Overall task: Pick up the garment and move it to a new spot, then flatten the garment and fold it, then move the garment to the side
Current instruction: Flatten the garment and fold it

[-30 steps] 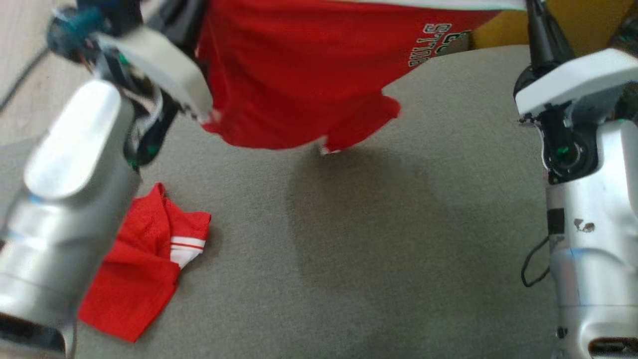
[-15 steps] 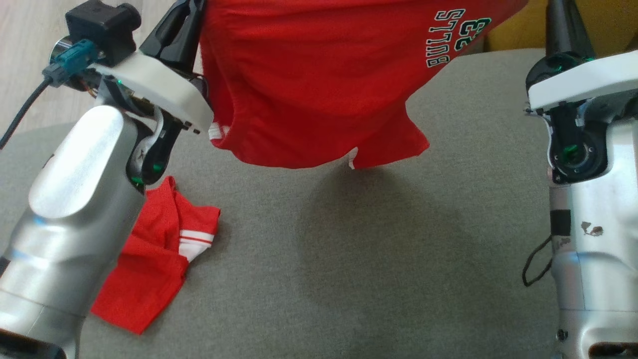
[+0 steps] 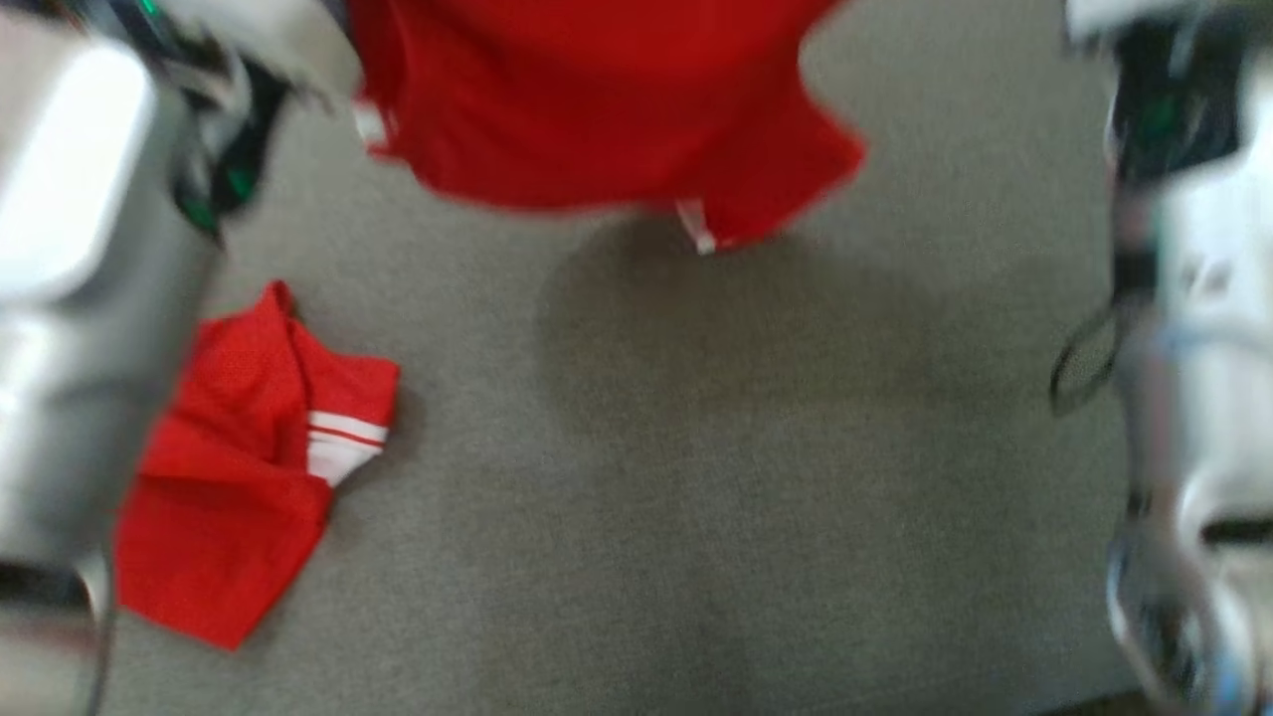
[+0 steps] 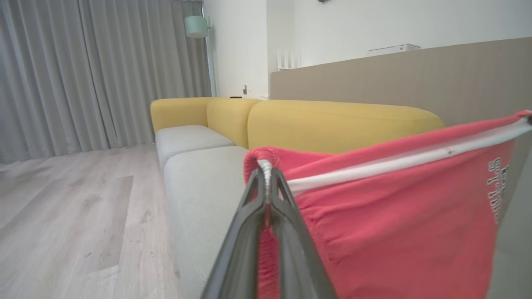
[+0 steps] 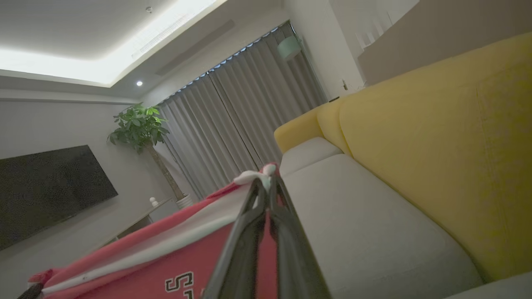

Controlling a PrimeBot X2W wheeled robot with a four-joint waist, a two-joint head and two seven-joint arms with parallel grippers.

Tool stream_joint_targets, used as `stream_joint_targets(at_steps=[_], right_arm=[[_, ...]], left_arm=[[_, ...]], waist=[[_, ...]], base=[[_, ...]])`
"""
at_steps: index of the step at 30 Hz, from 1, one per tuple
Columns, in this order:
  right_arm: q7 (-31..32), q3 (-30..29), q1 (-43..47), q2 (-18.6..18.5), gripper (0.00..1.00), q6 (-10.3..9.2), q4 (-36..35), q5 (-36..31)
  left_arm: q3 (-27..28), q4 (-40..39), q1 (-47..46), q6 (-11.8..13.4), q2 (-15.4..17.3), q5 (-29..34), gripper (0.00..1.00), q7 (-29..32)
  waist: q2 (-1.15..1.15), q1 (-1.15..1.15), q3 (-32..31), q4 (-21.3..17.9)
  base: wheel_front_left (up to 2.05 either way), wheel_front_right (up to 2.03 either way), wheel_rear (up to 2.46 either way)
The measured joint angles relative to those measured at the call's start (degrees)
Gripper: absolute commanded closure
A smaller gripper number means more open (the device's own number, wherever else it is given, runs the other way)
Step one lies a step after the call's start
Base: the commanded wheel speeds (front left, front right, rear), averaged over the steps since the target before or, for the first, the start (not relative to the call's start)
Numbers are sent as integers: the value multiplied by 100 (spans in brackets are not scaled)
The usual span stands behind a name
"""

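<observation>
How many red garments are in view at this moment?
2. The held garment hangs stretched between the left gripper and right gripper, both shut on its white-trimmed edge. The second garment lies crumpled on the grey cushion, lower left in the head view.

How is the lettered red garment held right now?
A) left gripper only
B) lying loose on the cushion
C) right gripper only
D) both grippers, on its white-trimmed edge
D: in the wrist views the left gripper and the right gripper are each shut on the white-trimmed edge of the red garment, which hangs above the cushion.
</observation>
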Motion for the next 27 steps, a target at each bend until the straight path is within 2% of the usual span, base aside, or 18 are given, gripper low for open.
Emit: stream_joint_targets(at_steps=[4,8,10,13,17,19,23,27], right_arm=[[-552,-26,-1338,-3,100,0,777,-214],[-1316,-27,-2456,-2,100,0,1466,-353],[-1645,-43,-2760,-2,100,0,1764,-503],[-1855,-110,-2881,4,100,1,2186,-553],[-1935,-102,-2663,-2,100,1,2863,-557],[-1930,-98,-2464,-2,100,1,3330,-606],[-1540,-100,-2037,-46,100,1,4258,-835],[-920,4,-1770,-247,100,1,4576,-1031]], left_arm=[[118,613,-1050,-98,-42,182,100,-287],[345,1113,-2126,-221,-249,308,100,-1089],[424,1347,-2512,-230,-349,386,100,-1523],[452,1585,-2738,-404,-489,427,100,-1819],[248,1885,-2482,-531,-645,453,100,-1895],[-26,2076,-2125,-570,-704,390,100,-1895],[-987,2065,-1085,-575,-702,7,100,-1782],[-1758,1739,-365,-575,-422,-378,100,-1763]], waist=[[0,1,446,-102],[0,1,868,-210],[0,1,1041,-264],[0,1,1241,-342],[0,0,1402,-407],[0,1,1428,-408],[0,-1,1394,-375],[0,-1,1311,-302]], base=[[0,0,0],[0,0,0],[0,0,0],[0,0,0],[0,0,0],[0,0,0],[0,0,0],[0,0,0]])
